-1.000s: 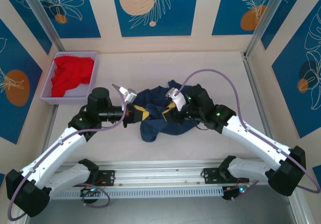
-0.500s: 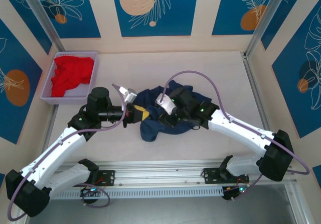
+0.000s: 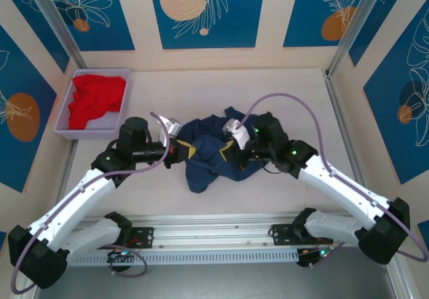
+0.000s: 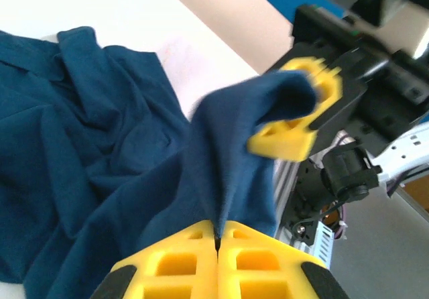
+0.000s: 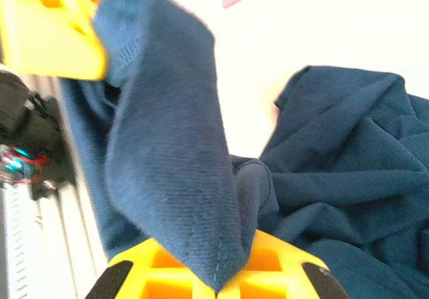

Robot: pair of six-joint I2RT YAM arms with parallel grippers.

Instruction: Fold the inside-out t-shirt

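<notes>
The crumpled navy t-shirt [image 3: 218,157] is seen at the centre of the top frame, on the pale table [image 3: 288,98]. A raised fold of it is pinched between the pressed-together fingers of the left gripper [image 4: 218,235]. The same fold is clamped by the right gripper [image 5: 218,282], just beside the left one. A red garment [image 3: 94,101] is held in a lilac basket [image 3: 80,135] at upper left.

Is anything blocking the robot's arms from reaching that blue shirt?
Nothing visible. The left end effector and right end effector are each shut on a fold of the t-shirt; the red garment lies apart in its basket.
</notes>
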